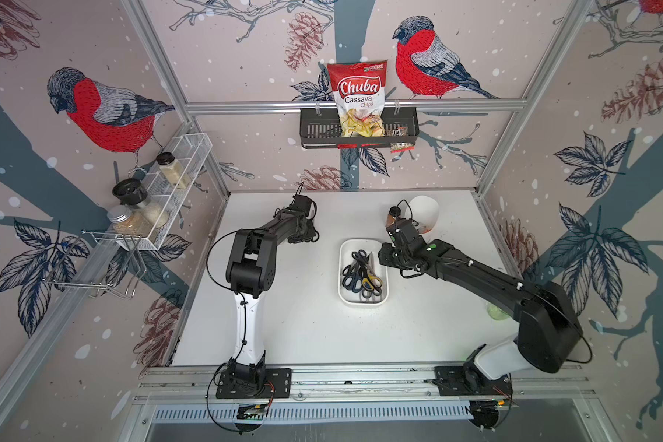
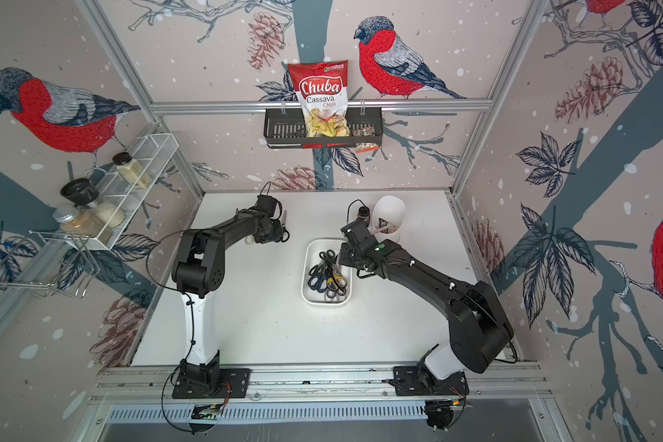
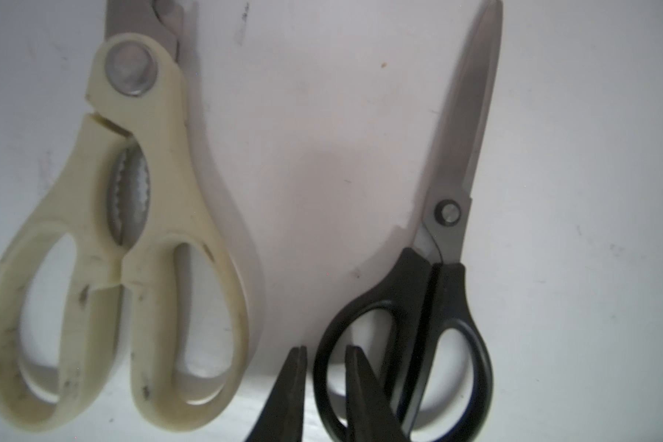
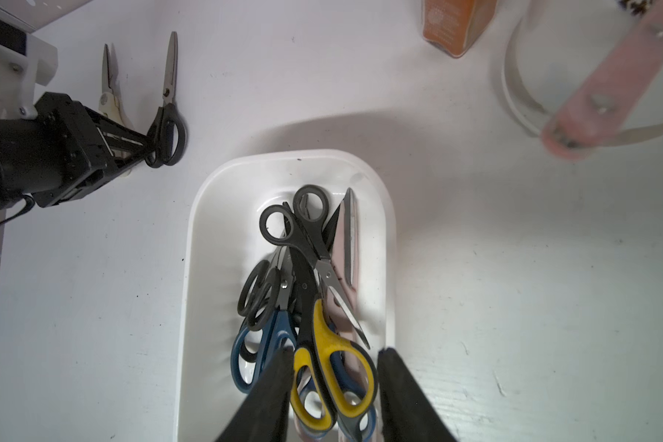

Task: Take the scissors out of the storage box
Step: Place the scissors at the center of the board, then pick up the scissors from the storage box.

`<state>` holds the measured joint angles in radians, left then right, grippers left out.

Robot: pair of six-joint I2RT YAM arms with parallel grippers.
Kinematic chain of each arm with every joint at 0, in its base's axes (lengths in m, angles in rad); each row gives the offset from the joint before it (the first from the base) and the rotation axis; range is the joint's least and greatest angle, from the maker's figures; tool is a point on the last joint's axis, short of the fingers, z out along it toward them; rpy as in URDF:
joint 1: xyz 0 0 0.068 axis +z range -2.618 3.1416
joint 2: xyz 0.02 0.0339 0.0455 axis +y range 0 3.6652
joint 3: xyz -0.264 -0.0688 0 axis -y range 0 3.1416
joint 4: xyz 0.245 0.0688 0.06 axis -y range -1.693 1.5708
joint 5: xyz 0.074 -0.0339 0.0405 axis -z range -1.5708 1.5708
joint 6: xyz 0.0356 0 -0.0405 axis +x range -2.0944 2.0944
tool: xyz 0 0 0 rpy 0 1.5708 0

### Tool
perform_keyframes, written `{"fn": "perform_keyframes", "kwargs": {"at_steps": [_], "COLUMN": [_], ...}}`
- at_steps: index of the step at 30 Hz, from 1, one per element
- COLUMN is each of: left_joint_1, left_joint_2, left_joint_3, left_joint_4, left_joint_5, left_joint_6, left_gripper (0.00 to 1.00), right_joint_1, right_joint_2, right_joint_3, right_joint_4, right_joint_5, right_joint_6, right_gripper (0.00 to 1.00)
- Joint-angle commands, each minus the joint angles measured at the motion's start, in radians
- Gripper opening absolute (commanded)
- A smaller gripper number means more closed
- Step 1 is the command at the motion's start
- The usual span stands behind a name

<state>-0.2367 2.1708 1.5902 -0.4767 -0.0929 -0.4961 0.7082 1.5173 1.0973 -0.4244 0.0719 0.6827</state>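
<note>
Black left tool point(image 3: 326, 348) slightly parted, loosely straddling one handle loop of black scissors point(image 3: 448, 291) lying on counter point(image 3: 322, 114), cream scissors point(image 3: 169, 153) beside. Right tool point(image 4: 335, 356) partly open, empty, over yellow-handled scissors point(image 4: 322, 344) piled in white storage box point(image 4: 207, 248). Bag point(image 1: 358, 95) in back-wall basket point(image 1: 318, 130) reads "Chuba Cassava Chips".

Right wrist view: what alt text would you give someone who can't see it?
Open right gripper over a heap of scissors in a white storage box; a cream pair and a black pair lie outside by the left gripper.
</note>
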Motion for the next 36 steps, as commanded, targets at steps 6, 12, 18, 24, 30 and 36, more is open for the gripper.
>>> {"fn": "perform_keyframes", "kwargs": {"at_steps": [6,12,18,24,30,36], "left_joint_1": [0.002,0.002,0.003,0.002,0.003,0.002], "left_joint_2": [-0.059,-0.161,-0.293,-0.424,-0.504,-0.525], "left_joint_3": [0.009,0.014,-0.081,-0.282,-0.404,-0.419], "left_joint_4": [-0.055,-0.071,-0.043,0.034,0.092,0.099], "left_joint_5": [-0.012,0.005,0.111,0.251,0.287,0.307], "left_joint_6": [0.033,0.056,0.075,0.048,0.018,0.011], "left_gripper": [0.3,0.31,0.31,0.31,0.31,0.3], "right_joint_1": [0.06,0.114,0.126,0.13,0.145,0.145], "right_joint_2": [0.064,0.127,0.193,0.247,0.265,0.274], "right_joint_3": [0.032,0.057,0.08,0.109,0.12,0.122], "right_joint_4": [-0.031,-0.086,-0.122,-0.147,-0.175,-0.179], "right_joint_5": [-0.05,-0.058,-0.076,-0.081,-0.067,-0.043], "right_joint_6": [-0.08,-0.124,-0.141,-0.152,-0.156,-0.158], "right_gripper": [0.43,0.42,0.42,0.42,0.41,0.4]}}
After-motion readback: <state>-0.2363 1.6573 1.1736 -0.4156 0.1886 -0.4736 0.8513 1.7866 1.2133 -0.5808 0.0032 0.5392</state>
